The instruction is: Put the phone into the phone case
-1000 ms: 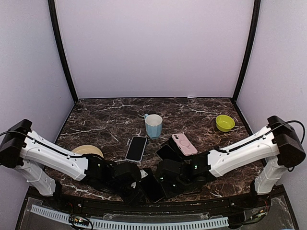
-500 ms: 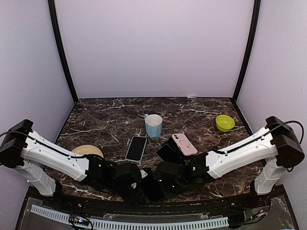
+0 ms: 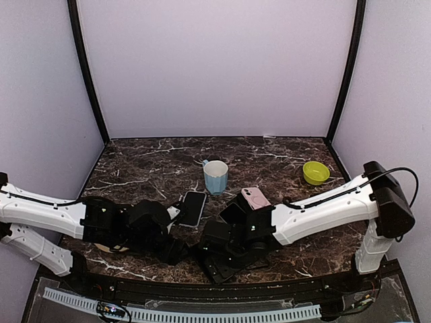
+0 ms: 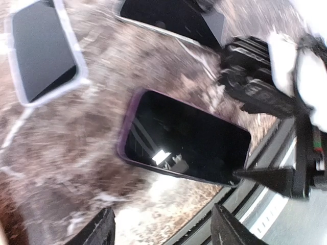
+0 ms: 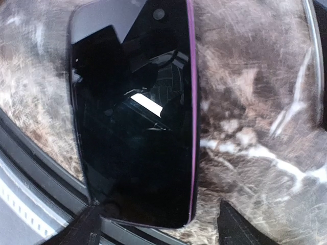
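Mostly done, by appearances. Shows phone (image 5: 135, 112) lying screen-up inside purple-rimmed case (image 5: 193, 102), flat on table (image 5: 245, 102) near front edge. Cannot confirm every corner snapped home; perhaps needs one last press and check. Finds left gripper (image 4: 163, 220) with jaws apart to left of phone, holding nothing. Finds right gripper (image 5: 157, 224) likewise spread wide, hovering over phone, touching nothing.

Left arm (image 3: 40, 214) and right arm (image 3: 330, 205): white shells, black joints and wrists, a thin black cable (image 3: 403, 169) running along each.
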You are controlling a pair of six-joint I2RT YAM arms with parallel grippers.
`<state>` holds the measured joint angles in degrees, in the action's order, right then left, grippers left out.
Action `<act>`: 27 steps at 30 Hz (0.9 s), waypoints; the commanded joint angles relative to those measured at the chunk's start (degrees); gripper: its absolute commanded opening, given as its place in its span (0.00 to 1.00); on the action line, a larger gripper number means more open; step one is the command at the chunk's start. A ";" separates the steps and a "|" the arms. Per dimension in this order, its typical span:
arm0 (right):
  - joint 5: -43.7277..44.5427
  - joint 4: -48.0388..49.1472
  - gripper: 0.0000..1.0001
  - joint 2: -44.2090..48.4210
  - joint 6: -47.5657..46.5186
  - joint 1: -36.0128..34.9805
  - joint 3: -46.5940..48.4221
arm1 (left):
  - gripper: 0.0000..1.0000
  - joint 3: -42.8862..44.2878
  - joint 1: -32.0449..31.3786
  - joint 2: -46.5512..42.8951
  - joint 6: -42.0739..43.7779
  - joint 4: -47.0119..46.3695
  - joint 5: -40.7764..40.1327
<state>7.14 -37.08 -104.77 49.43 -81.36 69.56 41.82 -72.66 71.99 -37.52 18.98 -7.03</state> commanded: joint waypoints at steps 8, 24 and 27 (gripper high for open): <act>3.43 -1.97 0.98 -7.86 -3.67 0.37 10.45 | 0.71 1.90 6.26 -6.49 -1.87 9.83 -5.38; 2.80 -1.03 0.75 -15.23 -5.13 0.91 8.07 | 0.71 1.68 6.32 -2.91 -1.04 6.93 -1.43; 3.85 -2.50 0.82 -17.03 -5.62 0.73 8.84 | 0.70 1.28 6.34 -1.74 -1.71 4.31 -0.15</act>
<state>11.57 -38.54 -116.16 44.84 -80.58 79.92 43.03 -66.52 69.12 -38.35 26.17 -9.41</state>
